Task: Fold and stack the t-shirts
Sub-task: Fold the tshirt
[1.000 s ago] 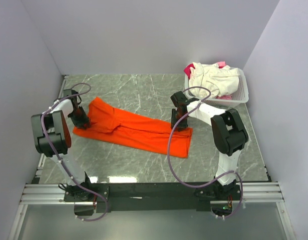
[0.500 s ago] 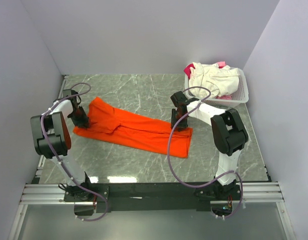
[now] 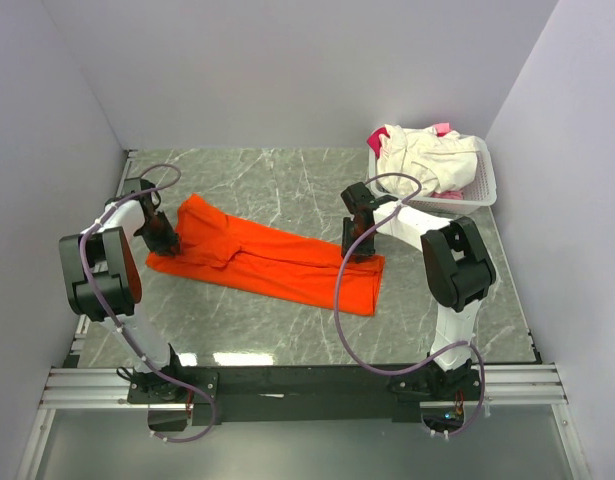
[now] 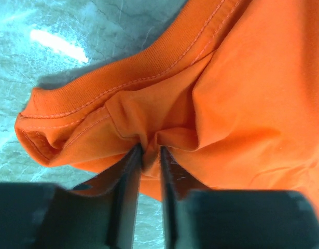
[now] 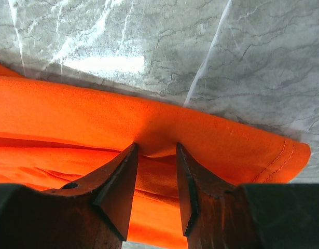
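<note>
One end of orange t-shirt [image 3: 277, 262] held: narrow pinch by left pincer [image 4: 149, 150], right pincer [image 5: 155, 150] part open over the cloth. Thin left pinch likely lost if tugged.

bare marble table [image 3: 287, 185] behind the orange t-shirt [image 3: 277, 262], white basket [image 3: 472, 203] in the far right corner

1. The top external view looks down from high behind the arm bases toward the far wall. It is far enough back to hold the whole grey-green marbled table [image 3: 287, 180] and the bright orange cloth t-shirt [image 3: 277, 262].
2. The left wrist view looks along the dark fingers [image 4: 129, 197] of the left gripper [image 4: 149, 150], very close on the shirt's ribbed, stitched edge.
3. The right wrist view looks past the right gripper [image 5: 156, 148], equally close, onto a folded edge and bare tabletop.
4. All three share the shirt; the wrist views take its opposite ends.
</note>
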Tool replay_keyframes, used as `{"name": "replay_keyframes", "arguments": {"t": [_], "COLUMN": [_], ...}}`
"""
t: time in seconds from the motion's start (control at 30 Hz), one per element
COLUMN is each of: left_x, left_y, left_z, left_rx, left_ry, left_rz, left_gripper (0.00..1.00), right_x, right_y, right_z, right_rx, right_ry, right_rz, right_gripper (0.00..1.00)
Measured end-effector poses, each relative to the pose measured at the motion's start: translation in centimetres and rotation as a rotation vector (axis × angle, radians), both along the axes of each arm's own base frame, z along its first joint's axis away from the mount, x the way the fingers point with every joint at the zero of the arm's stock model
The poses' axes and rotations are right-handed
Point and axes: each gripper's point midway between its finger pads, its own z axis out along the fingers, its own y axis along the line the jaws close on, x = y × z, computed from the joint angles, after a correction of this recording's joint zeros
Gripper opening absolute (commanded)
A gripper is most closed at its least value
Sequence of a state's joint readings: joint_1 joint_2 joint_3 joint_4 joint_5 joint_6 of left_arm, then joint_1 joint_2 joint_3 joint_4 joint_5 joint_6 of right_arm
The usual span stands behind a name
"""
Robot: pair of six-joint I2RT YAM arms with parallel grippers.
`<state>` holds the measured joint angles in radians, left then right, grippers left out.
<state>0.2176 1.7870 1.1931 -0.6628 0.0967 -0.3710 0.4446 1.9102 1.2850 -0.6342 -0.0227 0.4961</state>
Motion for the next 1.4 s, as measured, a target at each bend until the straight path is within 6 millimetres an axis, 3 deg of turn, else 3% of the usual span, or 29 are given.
{"name": "replay_keyframes", "arguments": {"t": [0.2,0.4,1.07,1.4], "left_x": [-0.11,-0.45,-0.81,-0.86], "left_y": [-0.15,-0.33,-0.44,-0.63], "left_z": [0.07,0.12,0.71,0.83], "left_rx": [-0.008,-0.014,-0.018,-0.029], "left_ry": [0.003,0.005,0.014,0.017], "left_rz": [0.006,0.005,0.008,0.006], "left_gripper": [0.31,0.25,0.32,0.31], "right_x": [0.02,0.02,0.01,-0.01], "right_y": [-0.01,-0.02,-0.01,-0.03], "right_z": [0.01,0.0,0.0,-0.03], "right_rx": [0.005,0.006,0.007,0.008], "right_ry": [0.002,0.003,0.003,0.005], "right_rz": [-0.002,-0.002,0.002,0.009], "right_gripper": [0.43,0.43,0.43,0.43]}}
